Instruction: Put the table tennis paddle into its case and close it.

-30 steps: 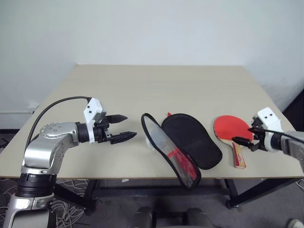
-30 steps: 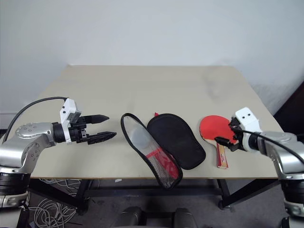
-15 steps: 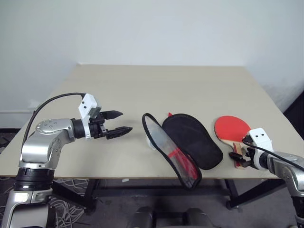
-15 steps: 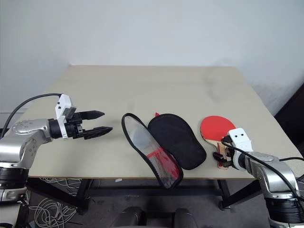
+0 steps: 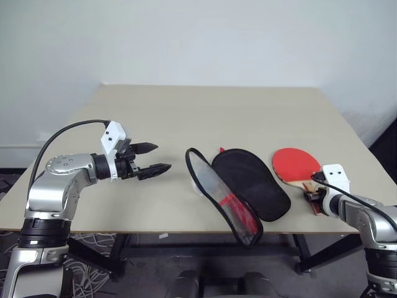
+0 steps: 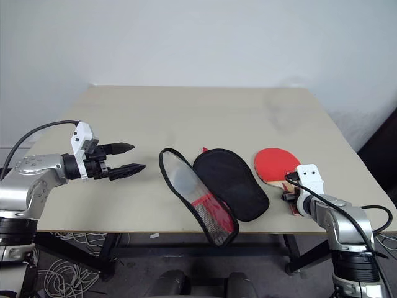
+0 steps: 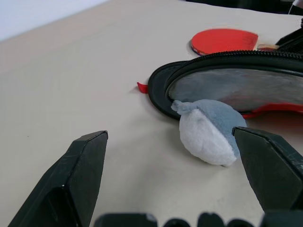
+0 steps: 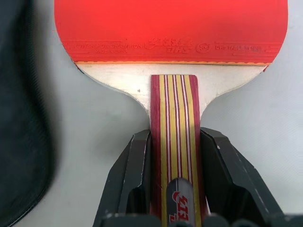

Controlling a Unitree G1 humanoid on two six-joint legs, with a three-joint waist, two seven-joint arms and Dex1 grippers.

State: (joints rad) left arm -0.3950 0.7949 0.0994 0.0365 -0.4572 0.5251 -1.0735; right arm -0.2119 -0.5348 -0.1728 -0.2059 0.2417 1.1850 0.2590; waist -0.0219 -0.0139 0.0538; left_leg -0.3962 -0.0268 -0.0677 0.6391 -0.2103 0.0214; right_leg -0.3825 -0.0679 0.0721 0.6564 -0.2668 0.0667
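The surface (image 5: 205, 118) is a matte beige slab with a squared front edge.

The case (image 5: 239, 189) lies open near the front edge, between the two tools. It is a soft, paddle-shaped zip cover. Its lower half (image 5: 251, 183) lies flat with the black fabric lining up. Its lid (image 5: 220, 202) stands tilted on edge on the side toward the left tool, with black zip edging round a pale, see-through mesh panel and red cloth behind it. The long axis of the case runs from the far side of the surface toward the near edge, slanting toward the right tool.

The table tennis paddle (image 8: 170, 52) lies flat, just beside the case on the right tool's side. Its smooth red rubber face points away from the right tool and its handle points back into it. Small embossed lettering runs along the lower edge of the rubber, too fine to read. The blade is pale bare wood, and the straight handle has lengthwise yellow and dark red stripes.

A small, soft, rounded grey-and-white lump (image 7: 208, 135) sits touching the lid's rim, straight ahead of the left tool.

The right tool (image 8: 173, 177) has its two black fingers pressed against the sides of the handle. The left tool (image 5: 152, 158) hovers beside the case with its pointed black fingers spread wide, holding nothing.
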